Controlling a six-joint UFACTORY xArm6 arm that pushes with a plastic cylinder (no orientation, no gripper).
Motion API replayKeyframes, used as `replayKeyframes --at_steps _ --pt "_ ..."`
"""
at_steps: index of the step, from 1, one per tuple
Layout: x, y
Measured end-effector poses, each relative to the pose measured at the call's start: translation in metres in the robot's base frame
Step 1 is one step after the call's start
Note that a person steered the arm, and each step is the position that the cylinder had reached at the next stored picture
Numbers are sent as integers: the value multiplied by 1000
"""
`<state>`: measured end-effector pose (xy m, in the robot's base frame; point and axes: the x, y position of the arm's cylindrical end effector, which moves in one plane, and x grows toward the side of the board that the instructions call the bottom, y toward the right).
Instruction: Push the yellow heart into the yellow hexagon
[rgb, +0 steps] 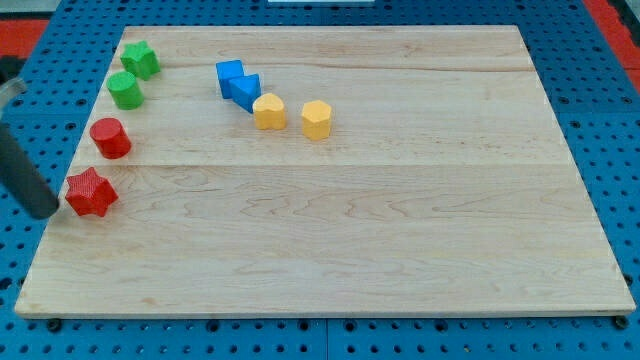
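The yellow heart (268, 111) lies on the wooden board in the upper middle. The yellow hexagon (316, 119) stands just to its right, with a small gap between them. My rod comes in from the view's left edge, and my tip (48, 212) is at the board's left edge, just left of the red star (91, 193). The tip is far to the left and below the yellow heart.
Two blue blocks (238, 83) touch each other just up-left of the heart. A red cylinder (110, 137), a green cylinder (126, 90) and a green star (140, 59) run up the left side. The wooden board (400, 220) lies on a blue pegboard.
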<state>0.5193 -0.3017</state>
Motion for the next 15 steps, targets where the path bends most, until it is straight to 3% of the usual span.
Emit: replayKeyframes --at_steps 1,3,7,8,11,13,14,15 --pt "31 -1" --pt "33 17" --pt "20 109" --pt "-6 146" --pt "-153 203" --pt "-205 335" --pt "-208 357" --pt "-184 339"
